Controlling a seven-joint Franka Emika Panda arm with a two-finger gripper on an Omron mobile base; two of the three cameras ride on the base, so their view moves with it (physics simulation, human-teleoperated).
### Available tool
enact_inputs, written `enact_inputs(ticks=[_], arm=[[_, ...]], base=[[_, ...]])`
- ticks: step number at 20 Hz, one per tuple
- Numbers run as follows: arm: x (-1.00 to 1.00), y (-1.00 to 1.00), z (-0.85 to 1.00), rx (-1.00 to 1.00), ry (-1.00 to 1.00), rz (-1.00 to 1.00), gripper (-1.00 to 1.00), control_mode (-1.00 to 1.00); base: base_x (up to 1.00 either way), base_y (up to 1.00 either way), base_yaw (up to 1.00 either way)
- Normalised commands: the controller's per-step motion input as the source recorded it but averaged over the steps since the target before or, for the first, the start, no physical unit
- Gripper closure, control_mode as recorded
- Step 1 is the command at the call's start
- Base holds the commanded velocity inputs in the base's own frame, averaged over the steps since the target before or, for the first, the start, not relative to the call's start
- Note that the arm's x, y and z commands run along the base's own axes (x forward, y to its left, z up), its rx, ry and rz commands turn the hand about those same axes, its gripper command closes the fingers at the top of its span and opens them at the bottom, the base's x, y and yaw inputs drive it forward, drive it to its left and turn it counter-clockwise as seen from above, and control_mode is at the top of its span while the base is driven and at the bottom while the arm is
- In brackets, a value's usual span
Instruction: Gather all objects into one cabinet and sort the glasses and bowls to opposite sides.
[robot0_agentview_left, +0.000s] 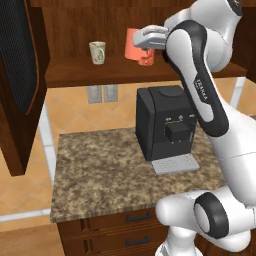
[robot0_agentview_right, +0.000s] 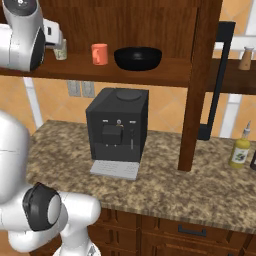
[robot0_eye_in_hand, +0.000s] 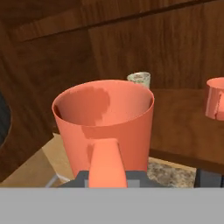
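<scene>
You are looking into the reddish-brown wooden wall cabinet, where the wide glossy black bowl sits on the shelf just right of a second salmon-orange mug. The small cream mug stands towards the shelf's left. Your gripper is clamped on the handle of a salmon-orange mug, held above the shelf.

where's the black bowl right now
In the right base view the black bowl sits on the cabinet shelf, right of a salmon-orange mug and above the coffee machine.
</scene>
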Motion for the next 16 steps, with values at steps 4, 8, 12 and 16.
enact_inputs(ticks=[4, 8, 12, 16], arm=[[0.89, 0.00, -0.14, -0.06, 0.00, -0.08, 1.00, -1.00], [0.06, -0.01, -0.09, -0.04, 0.00, 0.00, 1.00, -1.00], [0.65, -0.12, -0.39, -0.03, 0.08, -0.03, 1.00, -1.00], [0.48, -0.17, -0.11, 0.00, 0.07, 0.00, 1.00, -1.00]], base=[[0.00, 0.00, 0.00], [0.00, 0.00, 0.00], [0.00, 0.00, 0.00], [0.00, 0.00, 0.00]])
